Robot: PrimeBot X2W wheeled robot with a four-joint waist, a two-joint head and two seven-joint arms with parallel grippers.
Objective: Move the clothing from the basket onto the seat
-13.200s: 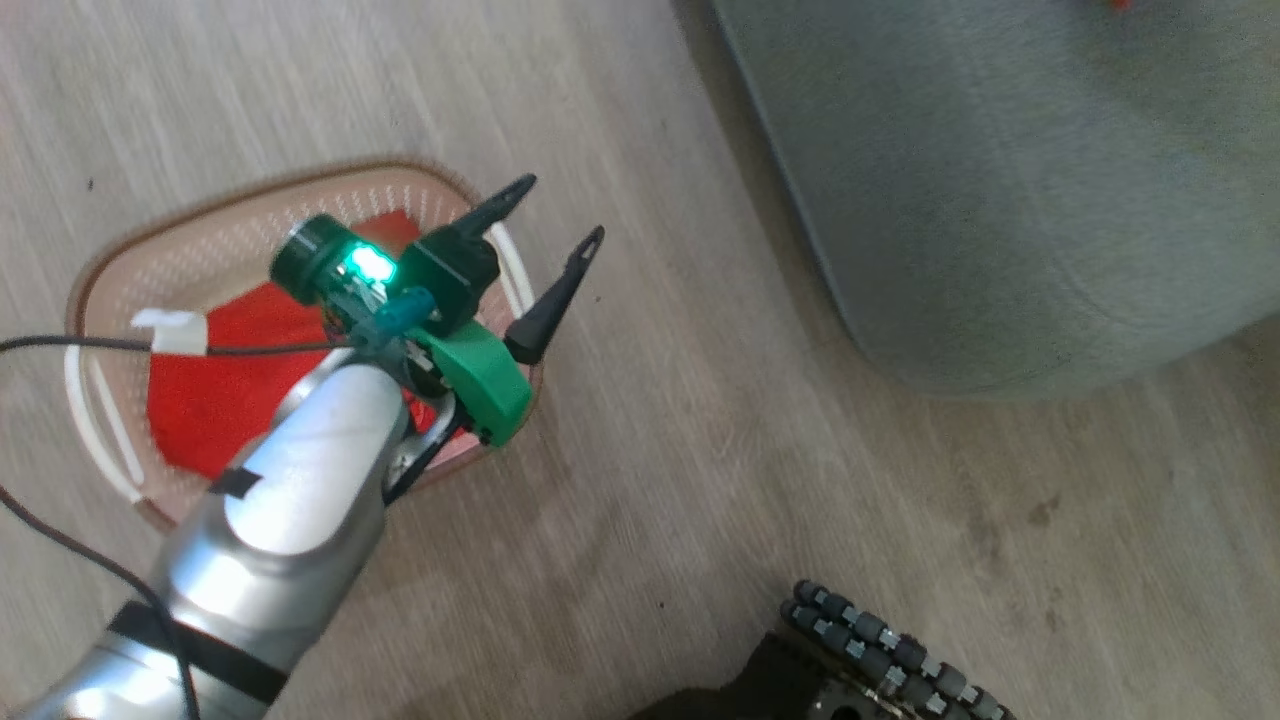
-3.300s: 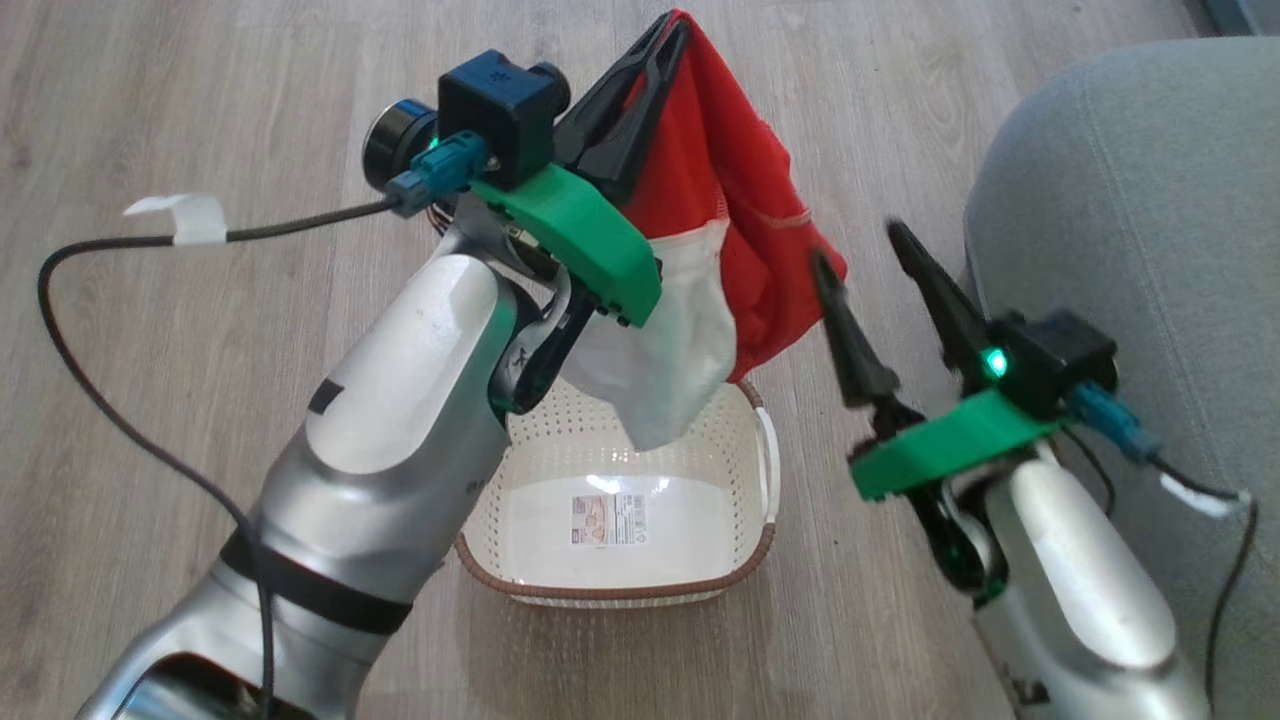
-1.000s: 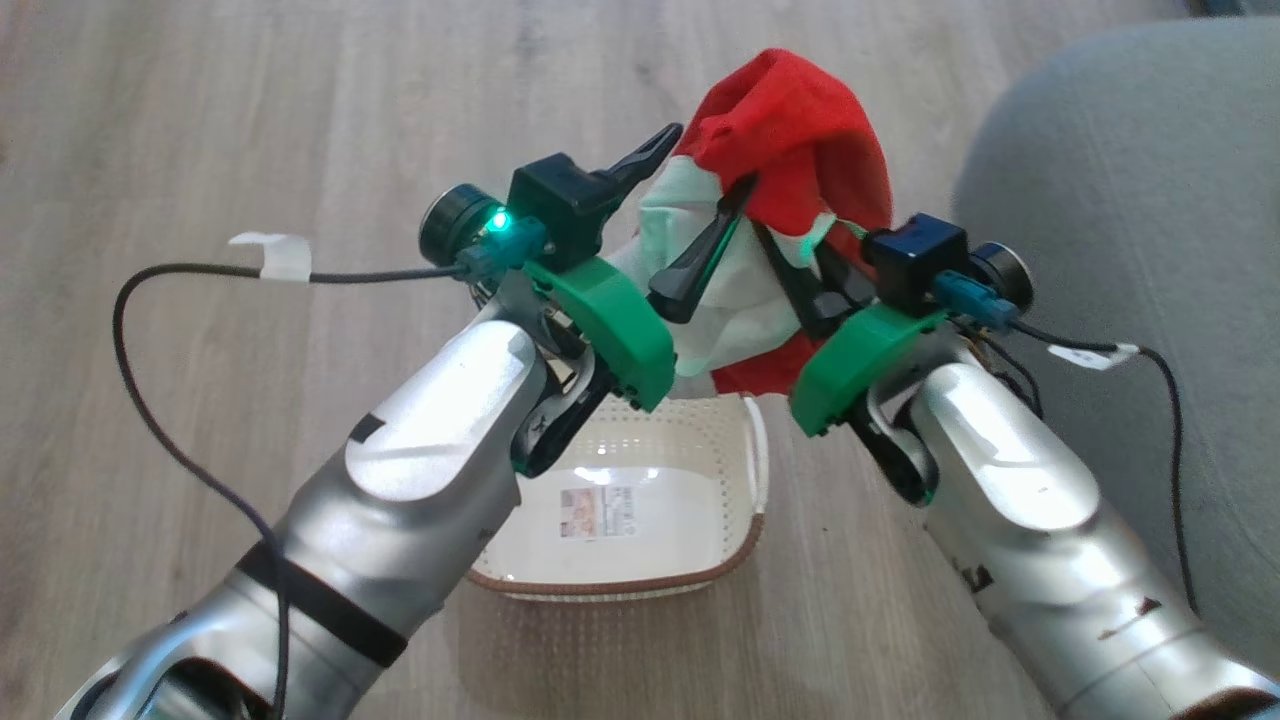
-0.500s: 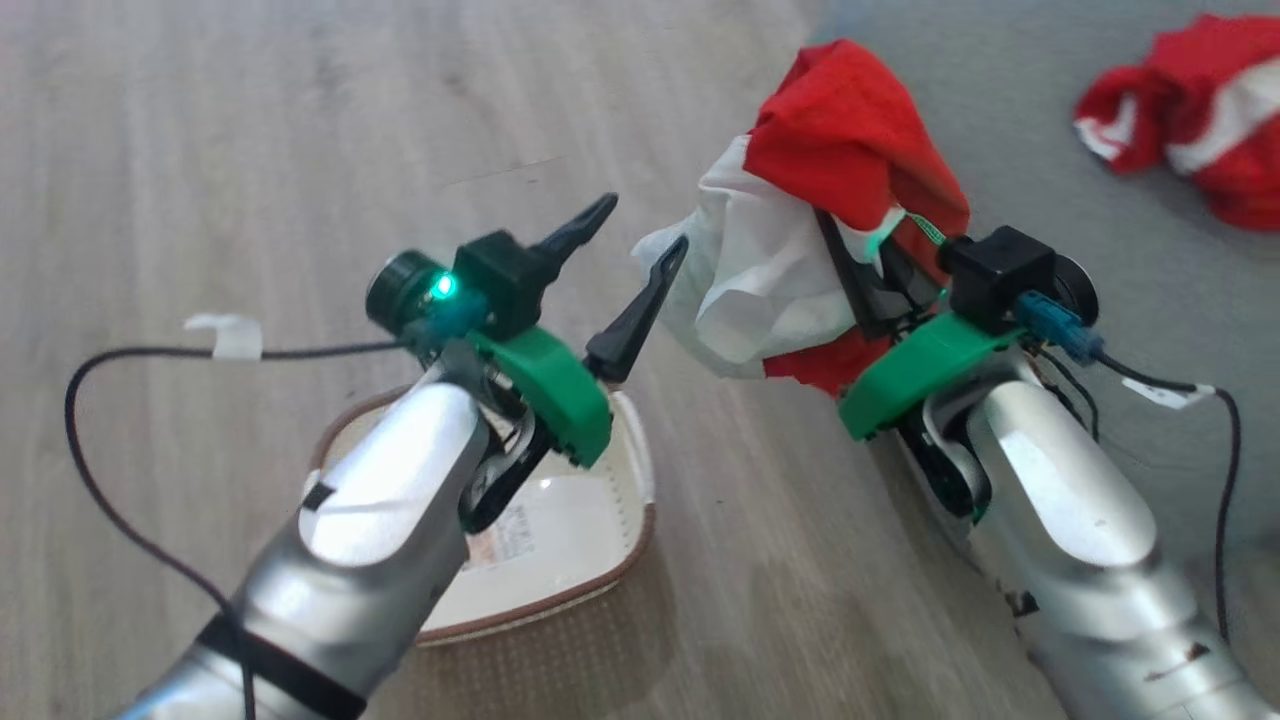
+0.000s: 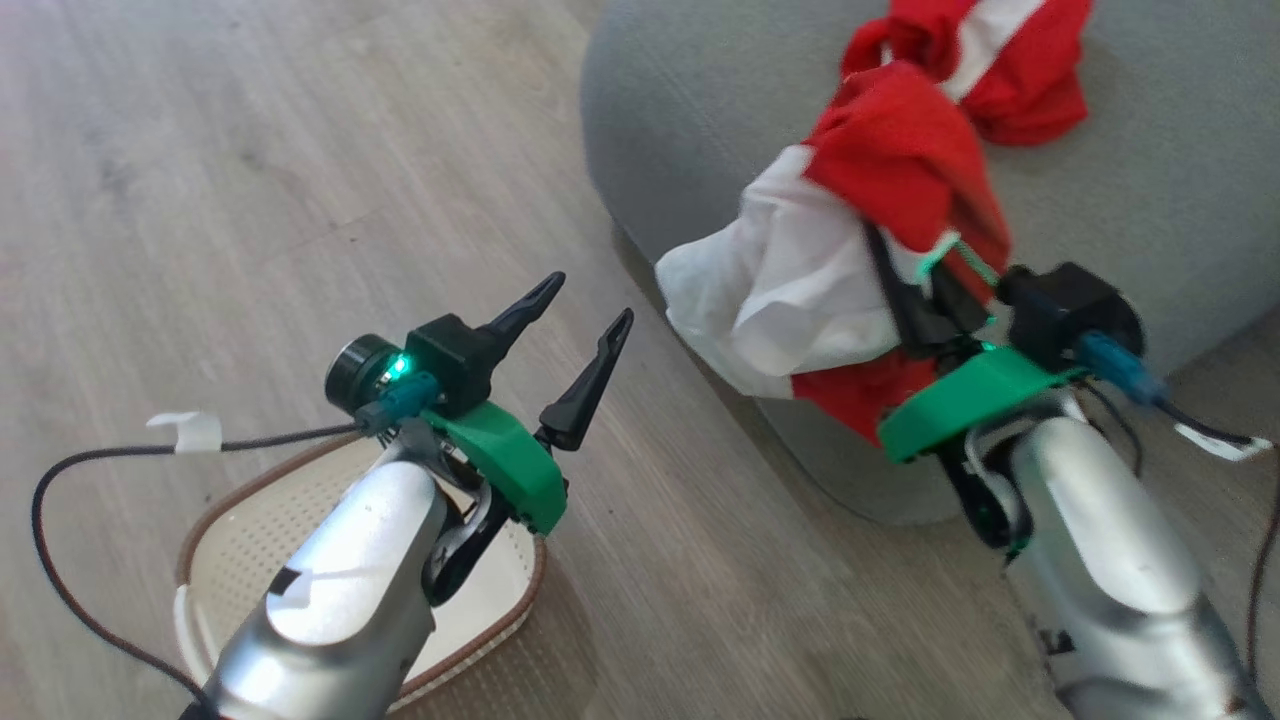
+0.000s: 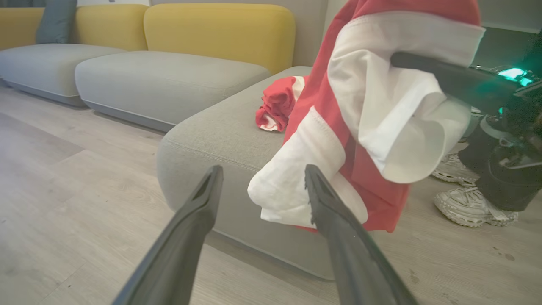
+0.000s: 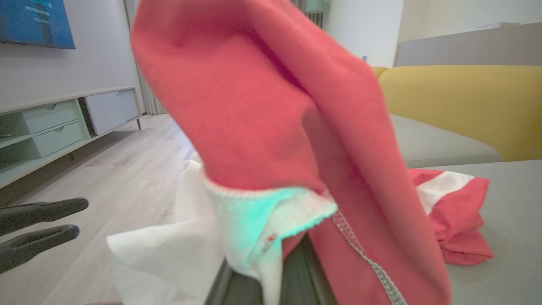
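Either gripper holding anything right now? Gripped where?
The right gripper, jaws shut, pinches the red-and-white garment at a bunched fold where red meets the white band; the rest drapes down. The left gripper is open, holding nothing.

Bright, even light. The red-and-white soft fabric garment [image 7: 262, 106], close in my right wrist view, is blurred; green glow tints its hem.

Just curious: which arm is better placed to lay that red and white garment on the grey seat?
Probably the right. The right claw is shut on the garment, hanging beside the seat. The left claw is open and empty, near the basket.
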